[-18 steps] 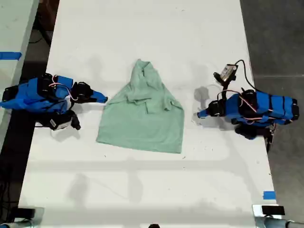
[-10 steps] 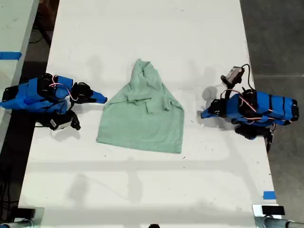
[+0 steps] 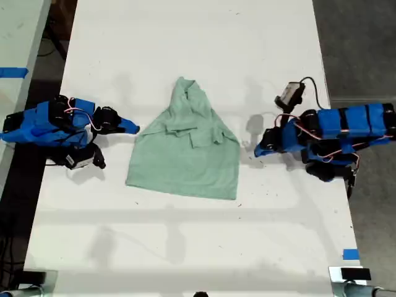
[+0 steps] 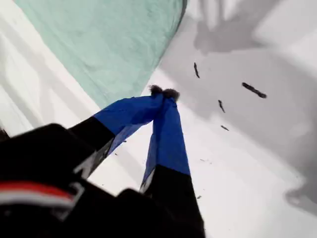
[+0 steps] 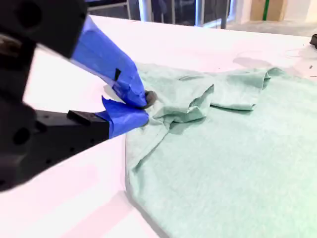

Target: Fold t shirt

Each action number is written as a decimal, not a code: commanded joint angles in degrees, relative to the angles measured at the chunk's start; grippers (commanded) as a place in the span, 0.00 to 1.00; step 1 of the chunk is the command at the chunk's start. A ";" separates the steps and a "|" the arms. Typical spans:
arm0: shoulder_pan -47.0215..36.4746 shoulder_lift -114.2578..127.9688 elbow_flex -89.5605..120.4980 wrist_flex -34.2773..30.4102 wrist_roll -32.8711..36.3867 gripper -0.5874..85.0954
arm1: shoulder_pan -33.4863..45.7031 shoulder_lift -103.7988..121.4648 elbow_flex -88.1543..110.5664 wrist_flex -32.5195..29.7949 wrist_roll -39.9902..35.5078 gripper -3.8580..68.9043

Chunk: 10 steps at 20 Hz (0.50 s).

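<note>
The shirt (image 3: pixel 185 151) sits about in the middle of the white worktop (image 3: pixel 198 49) in the exterior view. It's partly folded: the lower part is a wide flat panel, and the upper part narrows to a bunched peak pointing toward the top of the frame, with both sleeves tucked in over the chest. Pale mint, a bit wrinkled.

My second end effector (image 3: pixel 133 129) is at the exterior view's left, low over the worktop, with its blue tip right at the shirt's edge. In the second wrist view the two blue fingers (image 5: pixel 130 85) have closed almost to nothing, and a small crumpled bit of the shirt (image 5: pixel 208 148) edge sits right at the tips (image 5: pixel 143 106). I can't say for sure whether it's pinching that fold, or how much cloth, if any, is actually between them.

My first end effector (image 3: pixel 258 150) is at the exterior view's right, just off the shirt's edge with a strip of bare worktop between. In the first wrist view the fingers (image 4: pixel 168 134) meet at the tips (image 4: pixel 163 93), so it's closed, and nothing is in there. The shirt (image 4: pixel 109 44) corner is just past the tips, not touching. A few dark specks (image 4: pixel 253 89) lie on the worktop nearby.

Blue tape (image 3: pixel 350 253) marks show at the lower right and the upper left edge of the exterior view.
</note>
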<state>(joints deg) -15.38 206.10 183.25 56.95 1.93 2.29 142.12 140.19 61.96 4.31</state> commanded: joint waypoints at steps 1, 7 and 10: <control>-0.35 0.53 -0.09 0.35 -0.97 0.01 | -1.85 -17.23 -11.16 -5.71 3.60 0.06; -0.35 0.53 -0.18 0.35 -0.62 0.01 | 0.00 -27.69 -16.08 -10.02 -0.18 0.21; -0.35 0.53 -0.18 0.35 -0.62 0.01 | 1.58 -34.10 -15.12 -13.54 -0.88 0.21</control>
<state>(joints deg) -15.38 206.10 183.25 56.95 1.93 2.37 109.86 127.35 51.06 5.10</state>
